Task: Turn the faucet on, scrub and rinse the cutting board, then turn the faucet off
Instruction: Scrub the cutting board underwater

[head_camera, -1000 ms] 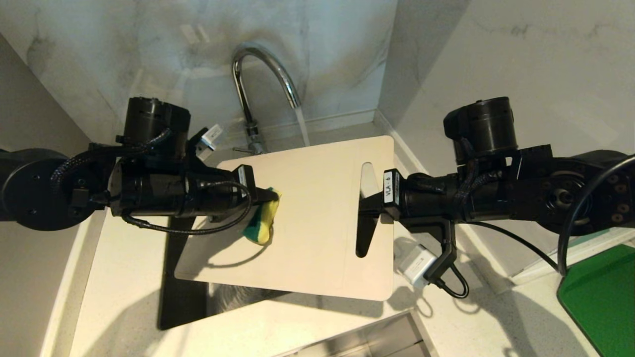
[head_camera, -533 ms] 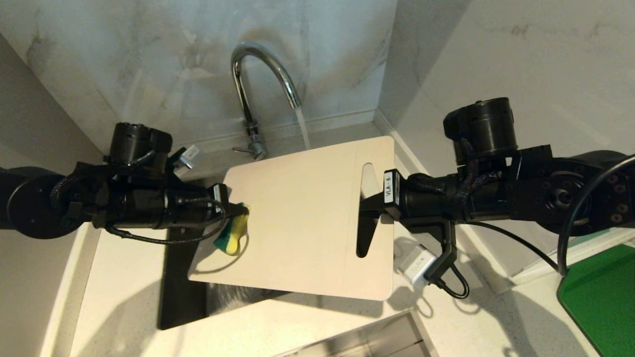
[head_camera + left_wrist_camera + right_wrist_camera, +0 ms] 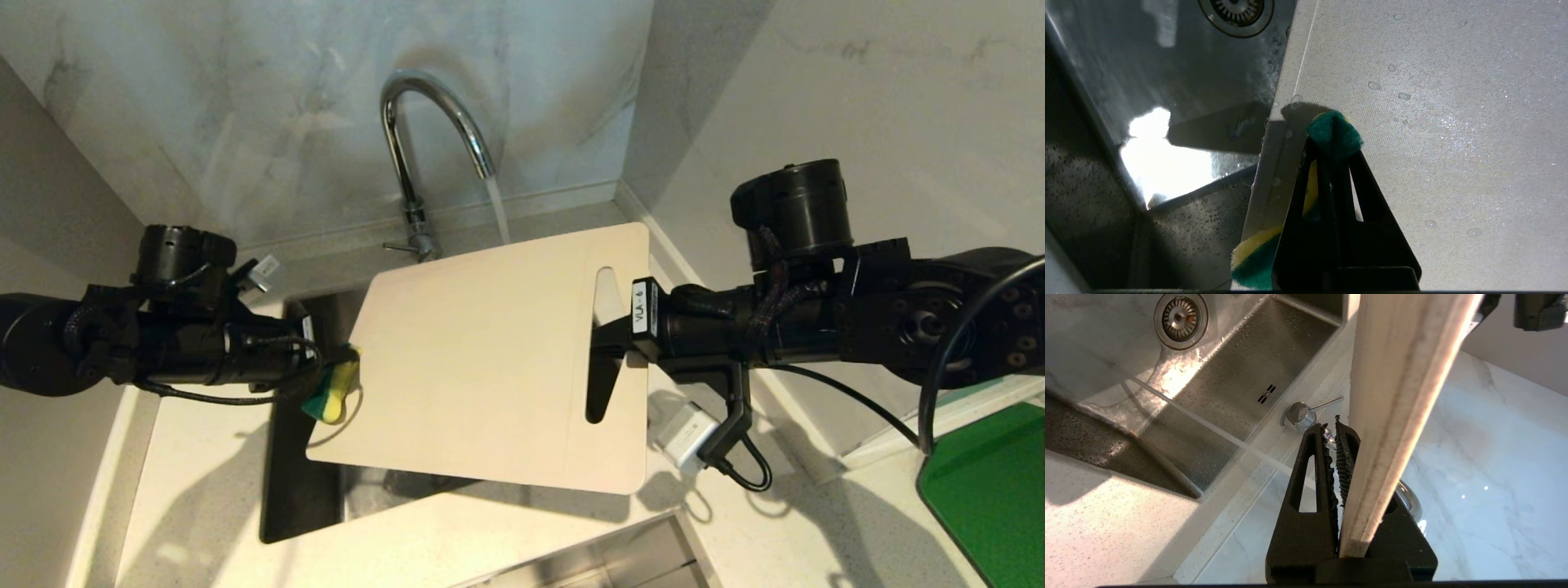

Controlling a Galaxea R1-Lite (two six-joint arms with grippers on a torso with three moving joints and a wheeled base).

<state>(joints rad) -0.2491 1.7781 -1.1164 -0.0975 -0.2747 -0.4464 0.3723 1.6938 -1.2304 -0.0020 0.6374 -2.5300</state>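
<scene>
**Sponge drawn back to the board's left edge while water runs**

The left gripper [image 3: 331,384] is gripping a yellow-and-green sponge [image 3: 333,394], its jaws pinched shut on it, and is now pressing it at the very left edge of the cutting board [image 3: 482,359]. A second ago the sponge was sitting well in on the board's face; half a second ago it was nearer the edge; the left arm is drawing it outward, toward the robot's left, with each frame. In the left wrist view the green scrub side [image 3: 1334,134] is meeting the board's wet surface [image 3: 1433,122] right beside its rim, with water drops scattered over it and the sink drain [image 3: 1236,11] showing beyond.

The right gripper [image 3: 602,359] is staying where it was, jaws clamped on the board's short edge by the handle slot [image 3: 606,298], holding the board tilted over the sink [image 3: 302,490]. The right wrist view is showing the board's edge [image 3: 1392,428] wedged between the fingers.

The faucet [image 3: 424,122] is running as before, its stream [image 3: 498,208] falling behind the board's far edge. The lever [image 3: 406,244] is sticking out at its base. A dark green board [image 3: 992,490] is lying on the counter [image 3: 188,490] at far right.
</scene>
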